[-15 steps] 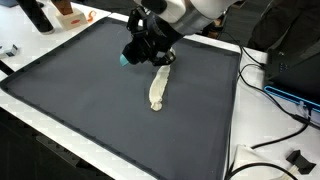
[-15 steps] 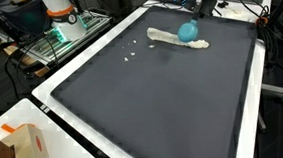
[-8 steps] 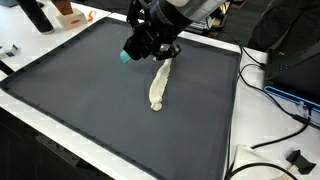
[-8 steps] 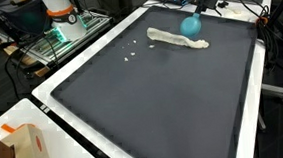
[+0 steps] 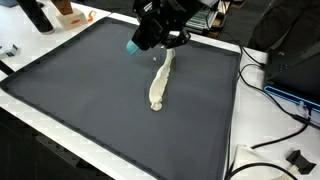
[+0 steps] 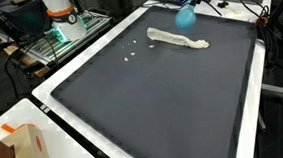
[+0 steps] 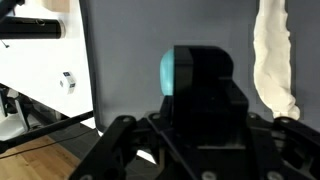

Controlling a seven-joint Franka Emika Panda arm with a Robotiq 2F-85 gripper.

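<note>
My gripper [image 5: 143,40] is shut on a small teal ball [image 5: 132,46] and holds it in the air above the far end of the dark grey mat [image 5: 90,100]. In an exterior view the teal ball [image 6: 184,16] hangs just beyond a long cream roll [image 6: 177,39] that lies flat on the mat. That roll [image 5: 160,85] stretches from below the gripper toward the mat's middle. In the wrist view the black finger [image 7: 200,70] hides most of the teal ball [image 7: 168,72], and the roll [image 7: 272,55] lies to its right.
The mat sits on a white table [image 5: 250,150]. Cables [image 5: 275,95] and dark gear lie at one side, a black bottle [image 5: 38,14] at a far corner. A cream box [image 6: 16,148] stands near one corner, and small white crumbs [image 6: 130,57] dot the mat.
The gripper has risen with the teal ball and moved toward the mat's far edge, away from the roll. The roll has not moved.
</note>
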